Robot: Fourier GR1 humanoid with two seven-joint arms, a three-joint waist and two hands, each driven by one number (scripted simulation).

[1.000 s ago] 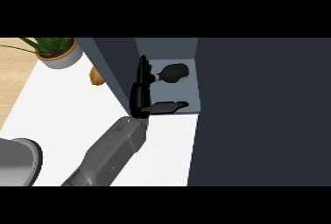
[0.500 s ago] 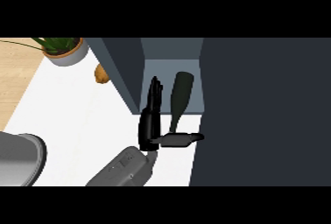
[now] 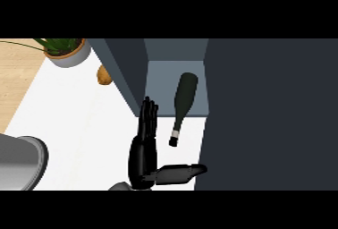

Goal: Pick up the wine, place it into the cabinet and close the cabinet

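Observation:
A dark wine bottle (image 3: 185,96) lies in the open cabinet (image 3: 162,74), base toward the back. Its neck sticks out over the white counter (image 3: 79,116). My left hand (image 3: 142,152) is just left of the neck, near the lower edge. Its fingers are straight and point toward the cabinet, with the thumb stretched to the right. The hand is open and does not touch the bottle. My right hand shows nowhere.
A large dark cabinet door panel (image 3: 271,116) fills the right side. The cabinet's left wall (image 3: 125,67) stands beside a brown object (image 3: 103,76) and a potted plant (image 3: 66,51). A grey round vessel (image 3: 16,163) sits at the lower left.
The bottle was let go and now lies inside the cabinet with its neck pointing out. My left hand has drawn back toward the lower edge, away from it.

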